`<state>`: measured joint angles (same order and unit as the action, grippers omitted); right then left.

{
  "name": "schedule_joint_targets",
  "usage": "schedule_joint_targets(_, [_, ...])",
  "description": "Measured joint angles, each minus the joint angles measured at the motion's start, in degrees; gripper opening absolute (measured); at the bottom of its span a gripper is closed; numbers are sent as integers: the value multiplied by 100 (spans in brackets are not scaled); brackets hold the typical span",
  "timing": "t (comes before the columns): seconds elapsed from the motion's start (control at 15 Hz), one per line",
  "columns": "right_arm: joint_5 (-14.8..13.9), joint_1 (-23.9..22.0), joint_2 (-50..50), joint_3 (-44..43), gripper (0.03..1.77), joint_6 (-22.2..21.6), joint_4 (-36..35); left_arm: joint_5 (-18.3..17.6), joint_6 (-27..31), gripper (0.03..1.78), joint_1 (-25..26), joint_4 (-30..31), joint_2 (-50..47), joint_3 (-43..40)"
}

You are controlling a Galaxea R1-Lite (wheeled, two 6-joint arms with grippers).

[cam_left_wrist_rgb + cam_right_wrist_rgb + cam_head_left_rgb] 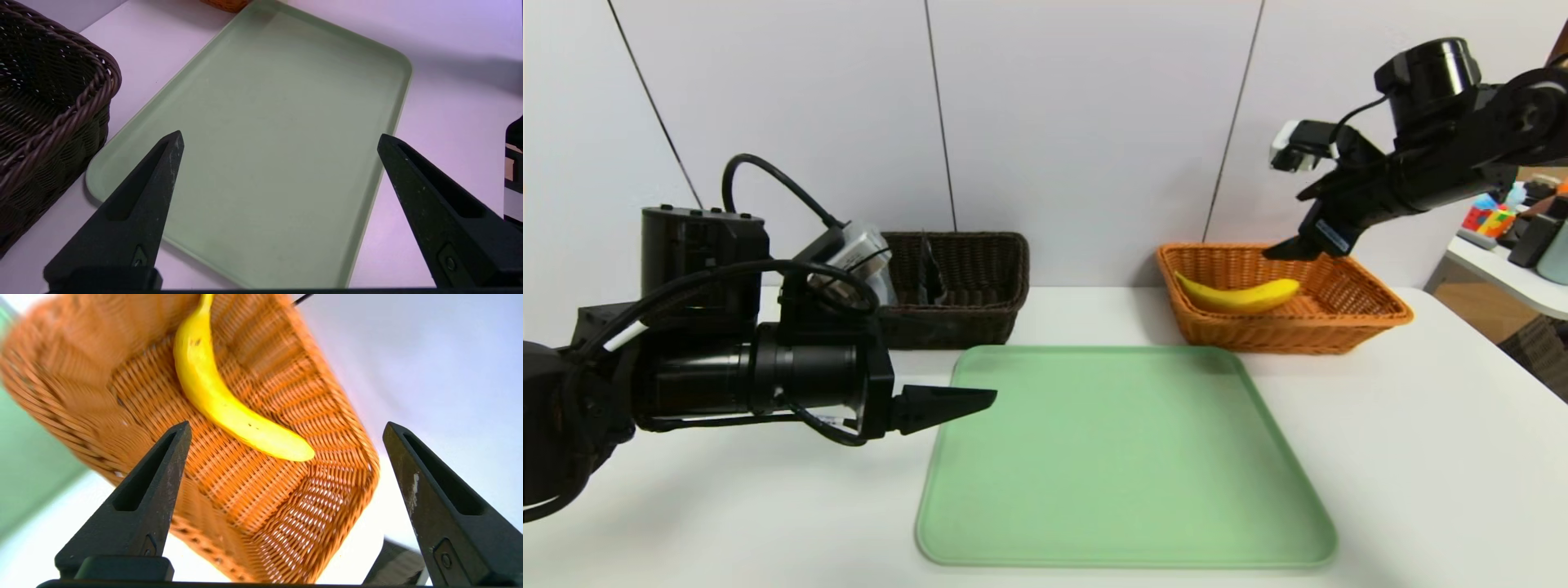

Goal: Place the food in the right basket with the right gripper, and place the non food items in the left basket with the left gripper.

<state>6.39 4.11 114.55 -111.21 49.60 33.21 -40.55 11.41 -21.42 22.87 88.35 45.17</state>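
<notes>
Inside the orange wicker basket point(1347, 306), at about two o'clock from the tray, lies the banana point(1238, 295), a smooth yellow curve resting lengthwise on the woven floor with a few dark specks on its skin. My right gripper point(286, 433) hangs above that basket's far side, its two black wedge-shaped fingers point(143, 498) spread wide apart and grasping nothing; the banana sits free below them. The basket is a shallow rectangle of tight orange weave with flared walls.

At ten o'clock from the tray stands the dark brown wicker basket point(980, 278), deeper, with a thick rope-twisted rim; something dark and upright shows inside it, too hidden to name. My left gripper point(280, 141) hovers over the tray's nine o'clock edge, its fingers likewise parted and bare.

Between the baskets and nearer me lies the green tray point(1127, 457), a flat matte rectangle with rounded corners and a low raised lip. All of it rests on a smooth white table point(1437, 457). Behind runs a pale panelled wall point(1086, 122) with thin dark seams, and at three o'clock a side shelf point(1503, 273) carries some colourful clutter.
</notes>
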Motion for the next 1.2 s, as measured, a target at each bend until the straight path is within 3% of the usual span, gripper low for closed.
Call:
schedule_joint_targets(0.4, [-193,-124,-962,645,167,-2055,-9,-9,-135,169,157,-18,-332,-38])
schedule_joint_targets(0.67, [-438,-168,-1809,1794,168,-3561,-113,-5,-279,169,180,-30,-539,-90])
schedule_joint_targets(0.87, [-555,-177,-2478,3004,169,-4109,-695,301,-483,169,188,-30,-728,-173])
schedule_joint_targets(1.2, [-1261,-180,-3434,4578,169,-4550,-2009,1141,-709,169,188,-39,-1208,-538])
